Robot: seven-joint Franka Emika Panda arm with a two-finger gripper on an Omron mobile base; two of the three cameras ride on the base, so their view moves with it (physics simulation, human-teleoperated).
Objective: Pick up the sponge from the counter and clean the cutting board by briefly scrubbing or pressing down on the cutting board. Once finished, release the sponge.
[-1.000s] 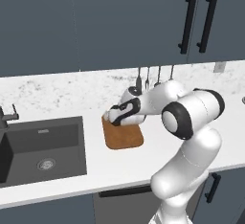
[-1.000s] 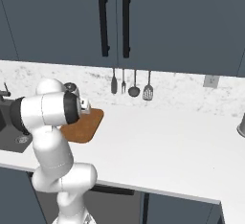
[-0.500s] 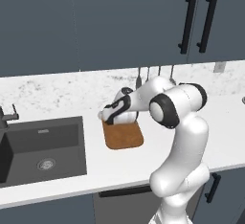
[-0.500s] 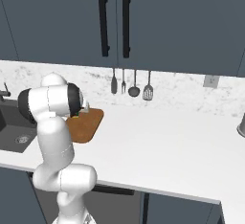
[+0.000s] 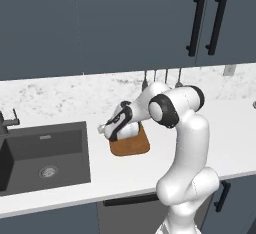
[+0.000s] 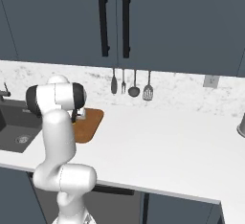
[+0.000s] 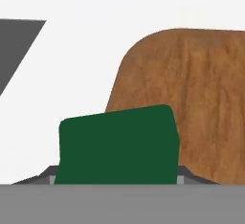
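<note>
The jaws are clamped on the sponge point(image 7: 117, 146), its green face low in the hand view, overlapping the near corner of the cutting board point(image 7: 191, 94) and the white tabletop point(image 7: 72, 55). The carry looks done; next, lower onto the board and scrub.

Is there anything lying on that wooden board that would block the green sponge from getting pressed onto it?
Nothing visible does. The sponge sits in the hand, and the cutting board beside it looks bare.
</note>
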